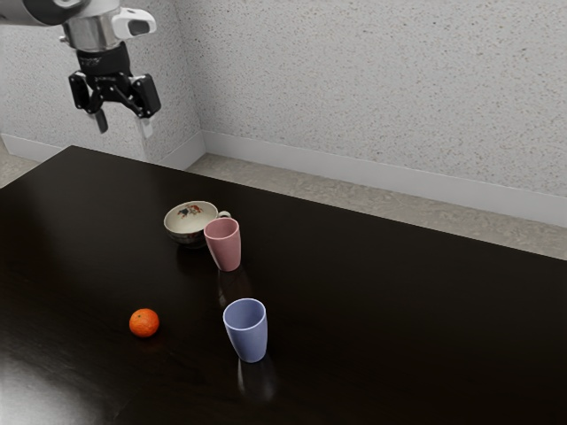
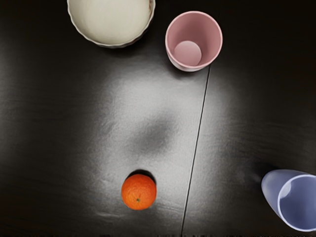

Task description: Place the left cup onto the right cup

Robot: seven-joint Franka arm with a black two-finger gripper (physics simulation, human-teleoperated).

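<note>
High above the dark table (image 1: 399, 310) the black gripper (image 1: 123, 122) hangs wide open and empty, well apart from the lavender plastic cup (image 1: 245, 328) and the pink plastic cup (image 1: 222, 243), whose nearness to the white patterned bowl (image 1: 188, 222) could let a descending finger clip it.

Hand (image 1: 123, 124) high up, fingers apart, empty

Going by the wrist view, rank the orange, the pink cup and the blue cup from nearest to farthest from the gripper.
1. Orange: nearly beneath the gripper, which hangs high overhead.
2. Pink cup: farther out, beside the bowl.
3. Blue cup: farthest, off on its own.
</note>
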